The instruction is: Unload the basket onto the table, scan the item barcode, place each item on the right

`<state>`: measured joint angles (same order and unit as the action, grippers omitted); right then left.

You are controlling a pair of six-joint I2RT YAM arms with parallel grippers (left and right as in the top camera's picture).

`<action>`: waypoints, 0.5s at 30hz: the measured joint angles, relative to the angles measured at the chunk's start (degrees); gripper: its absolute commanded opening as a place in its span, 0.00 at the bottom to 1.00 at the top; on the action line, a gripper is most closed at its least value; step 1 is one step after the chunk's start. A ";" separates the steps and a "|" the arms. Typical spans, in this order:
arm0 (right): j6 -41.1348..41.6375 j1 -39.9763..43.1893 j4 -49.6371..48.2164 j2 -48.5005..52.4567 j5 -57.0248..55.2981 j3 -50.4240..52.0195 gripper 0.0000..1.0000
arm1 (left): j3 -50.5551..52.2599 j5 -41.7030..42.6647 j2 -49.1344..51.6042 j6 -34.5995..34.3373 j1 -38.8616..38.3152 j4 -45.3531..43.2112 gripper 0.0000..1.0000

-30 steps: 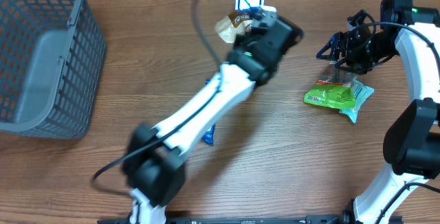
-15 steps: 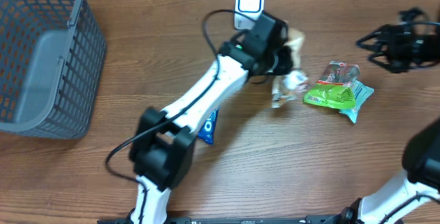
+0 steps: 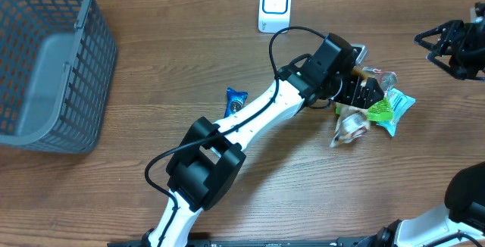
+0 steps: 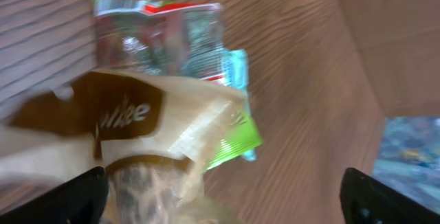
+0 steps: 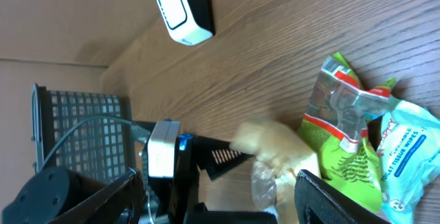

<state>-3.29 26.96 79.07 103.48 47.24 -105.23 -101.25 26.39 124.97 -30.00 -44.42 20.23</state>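
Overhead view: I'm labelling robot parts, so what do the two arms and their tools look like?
The left arm has white links, black joints and a thin black cable looping alongside. The right arm shows the same white and black. The left tool and right tool are black.

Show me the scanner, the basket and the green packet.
scanner (image 3: 274, 1), overhead view, middle of its white face.
basket (image 3: 102, 57), overhead view, its right mesh wall.
green packet (image 5: 344, 172), right wrist view, its green lower half.
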 measured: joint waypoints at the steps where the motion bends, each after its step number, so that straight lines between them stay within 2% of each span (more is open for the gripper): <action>1: -0.11 -0.09 0.04 0.00 -0.02 0.00 0.72 | 0.00 -0.07 -0.07 0.33 0.31 0.76 1.00; 6: -0.66 -1.01 0.50 0.00 -0.04 0.00 0.72 | 0.02 -0.52 -4.42 1.57 5.97 8.02 1.00; 12: -0.96 -4.87 0.70 0.00 -0.70 0.00 0.72 | -0.04 -3.10 -18.32 1.92 18.73 19.98 1.00; 14: -0.98 -7.96 1.09 0.00 -2.32 0.00 0.69 | -0.13 -5.64 -23.28 2.16 22.75 24.04 1.00; 15: -0.96 -9.94 1.18 0.00 -3.50 0.00 0.65 | -0.17 -6.80 -25.14 2.40 24.06 25.49 1.00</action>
<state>-4.25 17.02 80.25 103.48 43.75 -105.23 -101.43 19.59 99.83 -27.59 -20.36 45.71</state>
